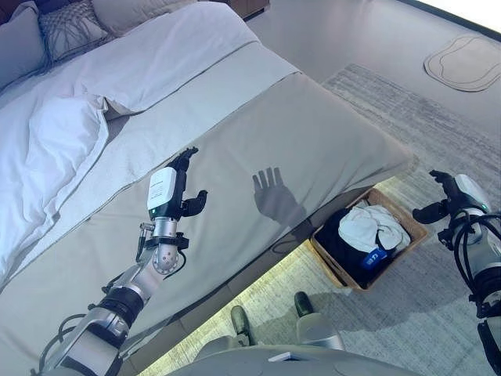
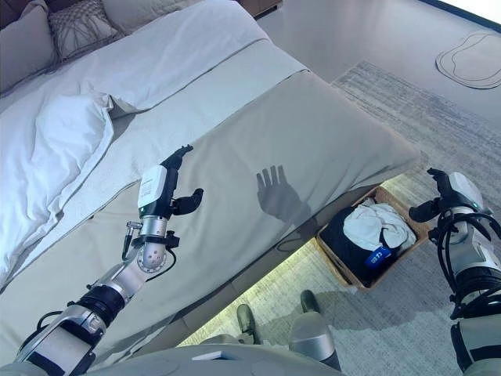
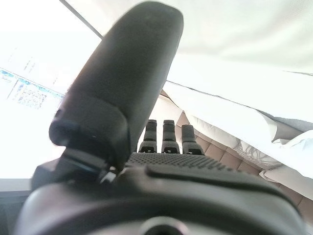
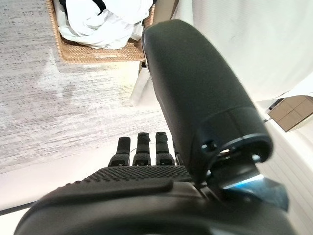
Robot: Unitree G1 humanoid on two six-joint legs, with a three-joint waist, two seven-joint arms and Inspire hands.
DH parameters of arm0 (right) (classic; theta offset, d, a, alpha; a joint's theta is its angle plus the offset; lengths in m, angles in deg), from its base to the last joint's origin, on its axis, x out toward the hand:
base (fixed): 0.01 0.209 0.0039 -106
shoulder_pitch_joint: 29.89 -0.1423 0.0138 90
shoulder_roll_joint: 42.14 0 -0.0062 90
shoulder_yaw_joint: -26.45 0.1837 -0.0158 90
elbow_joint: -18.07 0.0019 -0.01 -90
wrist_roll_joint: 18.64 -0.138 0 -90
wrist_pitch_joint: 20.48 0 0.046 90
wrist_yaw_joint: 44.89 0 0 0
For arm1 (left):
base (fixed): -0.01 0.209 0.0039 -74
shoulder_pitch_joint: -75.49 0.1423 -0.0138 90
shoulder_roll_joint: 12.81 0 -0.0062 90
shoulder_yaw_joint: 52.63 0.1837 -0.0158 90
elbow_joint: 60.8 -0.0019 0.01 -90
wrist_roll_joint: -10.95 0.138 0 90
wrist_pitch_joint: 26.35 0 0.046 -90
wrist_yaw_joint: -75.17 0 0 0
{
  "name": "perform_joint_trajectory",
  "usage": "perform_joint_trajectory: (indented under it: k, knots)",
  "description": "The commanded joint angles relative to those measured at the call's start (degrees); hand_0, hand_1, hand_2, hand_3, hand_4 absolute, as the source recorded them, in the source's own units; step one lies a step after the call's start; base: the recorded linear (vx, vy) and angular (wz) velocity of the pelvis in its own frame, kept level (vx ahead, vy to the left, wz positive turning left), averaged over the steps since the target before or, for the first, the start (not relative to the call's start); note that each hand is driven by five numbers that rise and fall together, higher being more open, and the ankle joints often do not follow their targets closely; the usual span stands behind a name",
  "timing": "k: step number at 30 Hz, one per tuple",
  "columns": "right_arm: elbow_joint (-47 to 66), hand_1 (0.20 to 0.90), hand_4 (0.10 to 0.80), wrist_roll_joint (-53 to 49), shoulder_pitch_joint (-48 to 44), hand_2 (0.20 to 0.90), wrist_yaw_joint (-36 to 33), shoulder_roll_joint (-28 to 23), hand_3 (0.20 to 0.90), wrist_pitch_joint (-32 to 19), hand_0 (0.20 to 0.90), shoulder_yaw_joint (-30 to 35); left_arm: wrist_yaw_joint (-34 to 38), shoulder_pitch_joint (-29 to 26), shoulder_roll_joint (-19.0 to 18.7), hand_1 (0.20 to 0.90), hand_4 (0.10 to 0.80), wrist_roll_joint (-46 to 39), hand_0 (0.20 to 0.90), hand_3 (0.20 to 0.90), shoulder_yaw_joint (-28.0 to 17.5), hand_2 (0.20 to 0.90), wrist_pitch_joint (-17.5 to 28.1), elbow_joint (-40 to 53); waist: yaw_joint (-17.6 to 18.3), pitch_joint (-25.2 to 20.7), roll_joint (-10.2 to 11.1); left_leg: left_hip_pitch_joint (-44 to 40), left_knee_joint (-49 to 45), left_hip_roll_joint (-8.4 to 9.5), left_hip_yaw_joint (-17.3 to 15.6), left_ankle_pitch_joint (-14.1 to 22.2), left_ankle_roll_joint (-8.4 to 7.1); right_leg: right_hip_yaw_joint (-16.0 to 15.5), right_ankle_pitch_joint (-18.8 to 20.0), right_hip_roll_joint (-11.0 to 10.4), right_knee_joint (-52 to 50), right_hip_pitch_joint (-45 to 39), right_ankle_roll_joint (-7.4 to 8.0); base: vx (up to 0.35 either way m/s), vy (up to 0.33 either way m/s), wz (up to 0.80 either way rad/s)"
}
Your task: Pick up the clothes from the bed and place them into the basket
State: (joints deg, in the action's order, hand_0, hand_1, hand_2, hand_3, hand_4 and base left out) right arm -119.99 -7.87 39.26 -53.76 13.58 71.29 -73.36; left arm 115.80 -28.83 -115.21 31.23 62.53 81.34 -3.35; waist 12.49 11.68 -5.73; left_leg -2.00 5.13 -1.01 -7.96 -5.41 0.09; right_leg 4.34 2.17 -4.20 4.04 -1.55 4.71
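A woven basket (image 1: 332, 266) stands on the rug at the foot of the bed and holds white (image 1: 374, 225), black and blue clothes; it also shows in the right wrist view (image 4: 93, 51). My left hand (image 1: 176, 192) is raised above the grey bedspread (image 1: 313, 141), fingers straight, open and empty. My right hand (image 1: 448, 200) hangs over the rug to the right of the basket, fingers straight, open and empty. No loose garment shows on the grey cover.
A white duvet (image 1: 55, 149) is bunched at the bed's left, with pillows (image 1: 70, 27) at the head. A grey rug (image 1: 423, 305) lies under the basket. A flat beige mat (image 1: 463, 63) lies on the floor at the far right.
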Motion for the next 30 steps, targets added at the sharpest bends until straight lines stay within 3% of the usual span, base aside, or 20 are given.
perform_joint_trajectory:
  k: [1,9,16,23,30]
  knots:
    - [1.68,0.9,0.8,1.87,-4.33,0.9,-4.49,-4.04,0.9,-2.1,0.9,0.37,2.65,-3.27,-1.48,0.9,0.8,0.55,0.9,0.9,-1.89,0.9,2.28,1.03,-2.21,-4.47,3.07,-3.65,-0.45,-0.62,1.86,6.7,-0.75,0.94,1.32,1.33,-5.91,4.17,-0.12,0.0,0.0,0.0]
    - [3.36,0.9,0.8,-0.51,-4.04,0.9,-4.36,-2.46,0.9,-2.7,0.9,-0.23,2.39,-2.67,-1.84,0.9,0.8,0.7,0.9,0.9,-2.71,0.9,2.07,0.11,-3.24,-5.4,4.58,-3.96,-0.2,-0.9,2.96,6.21,-0.84,0.02,1.2,1.52,-5.73,3.01,-0.36,0.019,-0.025,0.03]
    - [15.36,0.9,0.8,-1.17,1.41,0.9,-12.66,5.49,0.9,-4.8,0.9,1.55,3.09,-0.93,0.53,0.9,0.8,1.21,0.9,0.9,-3.72,0.9,0.76,-2.21,-5.05,-5.83,5.46,-3.18,-0.13,-0.44,5.8,5.46,-0.73,-1.2,0.65,1.9,-5.27,1.82,-0.98,0.005,-0.005,0.11]
    - [21.09,0.9,0.8,5.49,4.06,0.9,-16.4,13.21,0.9,-5.35,0.9,-2.9,4.27,2.13,3.22,0.9,0.8,2.85,0.9,0.9,-5.17,0.9,-0.06,-4.59,-7.23,-6.11,6.08,-3.09,-0.13,0.02,6.3,5.31,-0.41,-2.63,1.52,1.56,-2.67,0.27,-1.17,-0.005,0.016,0.09]
    - [23.41,0.9,0.8,16.62,4.89,0.9,-14.32,13.27,0.9,-5.91,0.9,-6.98,1.94,5.38,3.22,0.9,0.8,1.94,0.9,0.9,-7.28,0.9,-0.75,-3.42,-9.7,-6.4,6.68,-3.03,-0.13,0.38,7.33,5.03,-0.3,-4.14,2.69,0.79,-0.2,-1.05,-0.8,0.009,0.011,0.12]
